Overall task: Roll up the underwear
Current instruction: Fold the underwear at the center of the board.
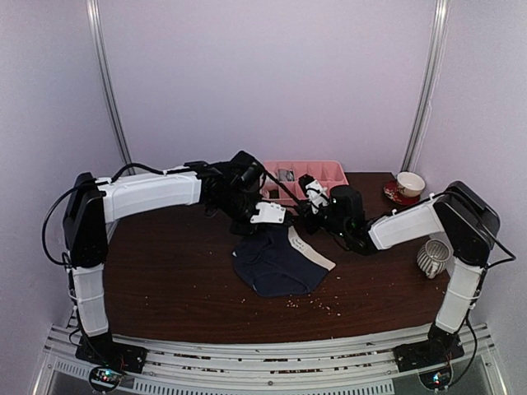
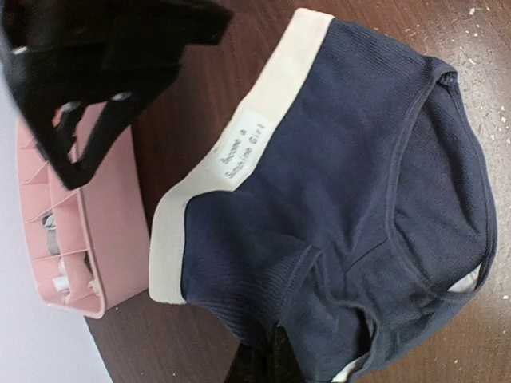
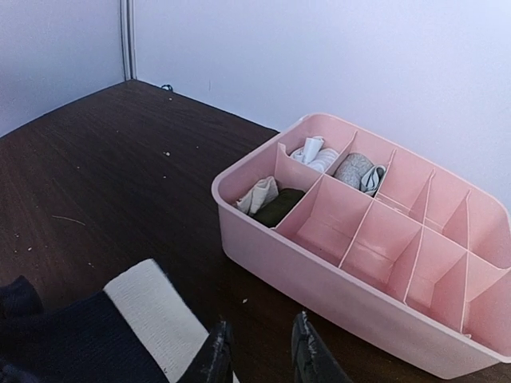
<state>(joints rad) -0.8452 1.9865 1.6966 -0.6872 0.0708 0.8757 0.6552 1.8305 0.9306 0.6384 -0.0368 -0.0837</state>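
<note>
Table: dark brown wood top (image 1: 165, 280), flecked with pale crumbs (image 1: 317, 303).
Navy underwear (image 1: 276, 263): partly bunched up, cream waistband just left of the right gripper (image 3: 259, 359).
Pink tray (image 3: 319, 271): just ahead of that gripper, on the wood.
Saucer (image 1: 398, 196) with cup (image 1: 410, 183): well off to its right, by the back edge.
White ribbed mug (image 1: 432, 257): right of it, nearer the arm bases.

Overhead I get soft, even light with a lilac cast on the walls (image 1: 272, 74). The dark table (image 1: 165, 288) soaks it up, and shadows under the arms are faint and diffuse. My left wrist view is sharp on the navy briefs (image 2: 343, 223), with the label readable, though the black hardware at 11 o'clock is underexposed. The right wrist view is bright. The pink tray (image 3: 359, 231) looks crisp, while the right gripper (image 3: 262, 351) at 6 o'clock blurs.
</note>
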